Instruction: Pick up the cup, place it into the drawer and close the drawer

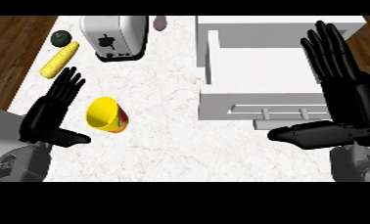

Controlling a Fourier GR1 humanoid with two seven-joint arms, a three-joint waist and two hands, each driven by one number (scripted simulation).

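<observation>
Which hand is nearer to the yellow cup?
Left. The left hand is just left of the yellow cup. The right hand is far to the cup's right, over the open drawer.

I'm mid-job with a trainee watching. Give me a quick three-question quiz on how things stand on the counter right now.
1. Fill in: the right hand, fingers straight, shows over the ___ side of the open drawer.
2. True or false: the cup already sits inside the drawer.
3. Which hand is nearer the cup? A. left hand B. right hand

Key
1. right
2. False: the cup is on the counter, left of the drawer.
3. A: the cup is just beside the left hand, which is open and holds nothing.
</observation>
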